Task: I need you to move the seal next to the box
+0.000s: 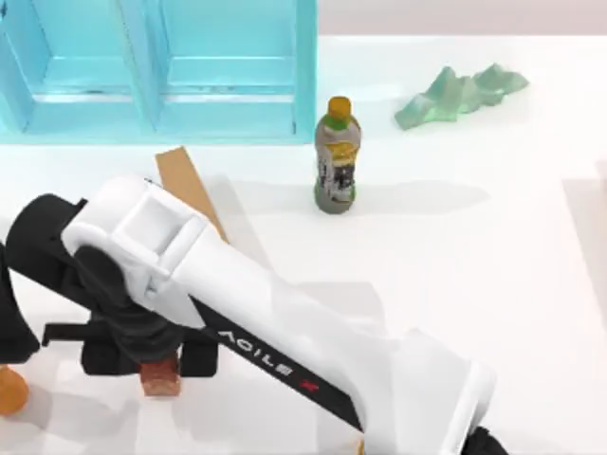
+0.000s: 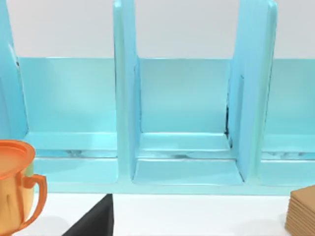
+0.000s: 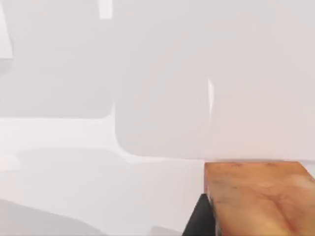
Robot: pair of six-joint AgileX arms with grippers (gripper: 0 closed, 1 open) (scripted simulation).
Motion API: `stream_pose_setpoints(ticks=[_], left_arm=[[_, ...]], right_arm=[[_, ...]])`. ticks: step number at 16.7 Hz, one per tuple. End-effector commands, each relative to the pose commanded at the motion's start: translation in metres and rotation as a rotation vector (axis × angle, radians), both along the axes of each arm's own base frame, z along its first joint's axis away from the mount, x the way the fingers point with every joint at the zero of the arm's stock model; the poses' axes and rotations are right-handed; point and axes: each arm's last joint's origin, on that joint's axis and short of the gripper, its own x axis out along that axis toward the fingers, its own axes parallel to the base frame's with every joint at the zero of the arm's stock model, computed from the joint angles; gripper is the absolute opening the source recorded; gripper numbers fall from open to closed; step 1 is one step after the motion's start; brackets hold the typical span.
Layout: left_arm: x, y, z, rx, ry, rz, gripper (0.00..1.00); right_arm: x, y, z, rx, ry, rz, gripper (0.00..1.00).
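So the right gripper (image 1: 159, 365) sits down at the near-left part of the table, black fingers either side of the small red-brown squarish seal block (image 1: 161, 377), and it looks clamped on it, since the right wrist view has the seal (image 3: 261, 199) right up against a dark finger (image 3: 201, 216). I'd guess the block is stiff and light, with flat mottled sides, so a squeeze across two opposite faces near the middle should hold fine; the corners are the only spot I'd worry about slipping. I can't tell if the seal is resting on the white table (image 1: 474, 246) or lifted off it, because the big white arm covers most of the gripper from above. Just beyond the claw, poking out from behind the arm, is a tan cardboard box (image 1: 188, 185), mostly hidden, and the left wrist view catches only its ribbed corner (image 2: 301, 212). Off to the claw's left, cut by the frame edge, is an orange cup (image 1: 9, 391). Farther out stands a yellow-capped drink bottle (image 1: 336, 156), then the light blue shelf rack (image 1: 228, 66) and a crumpled pale green thing (image 1: 455, 95), no idea what that is. The left arm is parked at the left edge; its fingers aren't readable.
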Motion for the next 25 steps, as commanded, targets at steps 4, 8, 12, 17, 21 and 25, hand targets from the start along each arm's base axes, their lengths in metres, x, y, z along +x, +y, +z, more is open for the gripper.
stream_pose_setpoints(ticks=[4, 8, 12, 17, 21, 25], left_arm=[[0.000, 0.000, 0.000, 0.000, 0.000, 0.000, 1.00], [0.000, 0.000, 0.000, 0.000, 0.000, 0.000, 1.00], [0.000, 0.000, 0.000, 0.000, 0.000, 0.000, 1.00], [0.000, 0.000, 0.000, 0.000, 0.000, 0.000, 1.00], [0.000, 0.000, 0.000, 0.000, 0.000, 0.000, 1.00], [0.000, 0.000, 0.000, 0.000, 0.000, 0.000, 1.00]], right_arm=[[0.002, 0.000, 0.029, -0.003, 0.004, -0.006, 0.00], [0.001, -0.001, 0.045, -0.001, 0.002, -0.005, 0.00], [0.004, -0.003, 0.050, 0.012, -0.002, -0.004, 0.00], [0.064, -0.048, 0.118, 0.148, -0.064, 0.007, 0.00], [0.124, -0.137, 0.182, 0.185, -0.140, 0.009, 0.00], [0.160, -0.249, 0.197, 0.098, -0.143, 0.002, 0.00]])
